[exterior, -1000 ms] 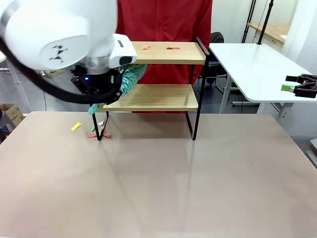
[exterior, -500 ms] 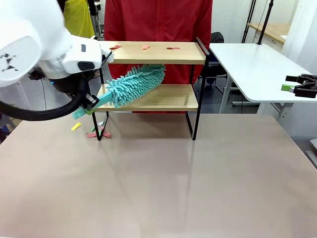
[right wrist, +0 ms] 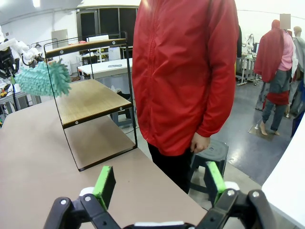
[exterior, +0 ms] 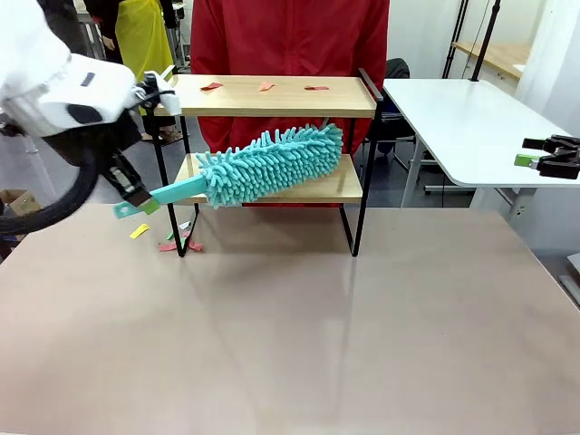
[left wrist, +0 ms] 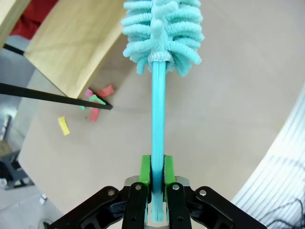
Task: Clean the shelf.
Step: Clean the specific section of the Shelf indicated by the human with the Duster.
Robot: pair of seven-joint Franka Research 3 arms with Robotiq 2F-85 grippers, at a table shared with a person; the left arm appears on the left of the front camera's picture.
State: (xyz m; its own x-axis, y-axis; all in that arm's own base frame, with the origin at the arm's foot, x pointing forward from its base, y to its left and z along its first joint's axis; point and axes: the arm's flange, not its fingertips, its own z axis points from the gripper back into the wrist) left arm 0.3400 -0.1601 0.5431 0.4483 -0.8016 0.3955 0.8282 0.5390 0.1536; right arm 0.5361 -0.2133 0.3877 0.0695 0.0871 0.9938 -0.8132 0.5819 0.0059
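Teal duster [exterior: 263, 168] – 1, clamped tight in the left gripper [left wrist: 156, 171] – angled at the 2-board shelf [exterior: 349, 98]; 3 scraps [exterior: 265, 86] topped it, and the right gripper [right wrist: 157, 183] gaped empty.

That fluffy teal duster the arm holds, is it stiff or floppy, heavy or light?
Probably light: the left gripper carries the duster by its thin handle's end. The handle looks stiff, as it runs straight; the fluffy strands likely bend softly.

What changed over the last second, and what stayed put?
The left gripper drew back leftward off the shelf, staying shut on the duster, whose head now stretches along the lower board. Shelf, scraps and the open right gripper stayed put.
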